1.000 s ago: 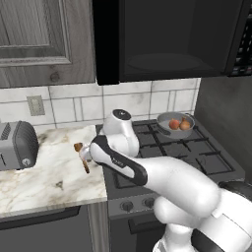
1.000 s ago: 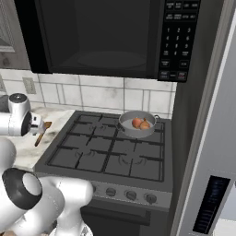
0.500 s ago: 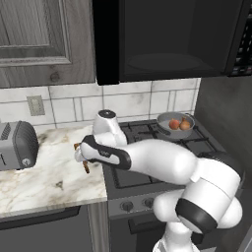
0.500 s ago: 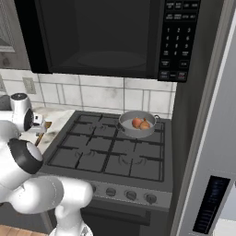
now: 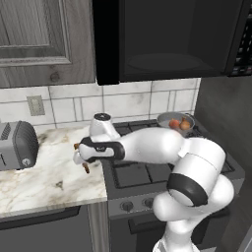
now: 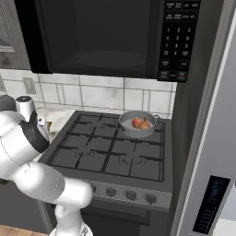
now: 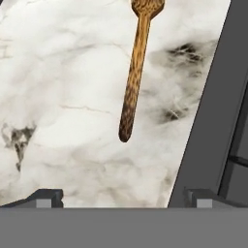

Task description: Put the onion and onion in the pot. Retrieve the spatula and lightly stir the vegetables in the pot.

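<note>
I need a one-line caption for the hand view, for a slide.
Open claw hovers above the wooden spatula lying on the marble counter, beside the stove edge.

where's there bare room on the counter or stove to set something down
Bare marble lies between the toaster and the spatula, and along the counter's front edge. The stove's front and left burners are bare too. It is crowded at the back right burner, where the pot holds both onions, and beside the stove edge, where the open gripper hovers over the spatula.
</note>
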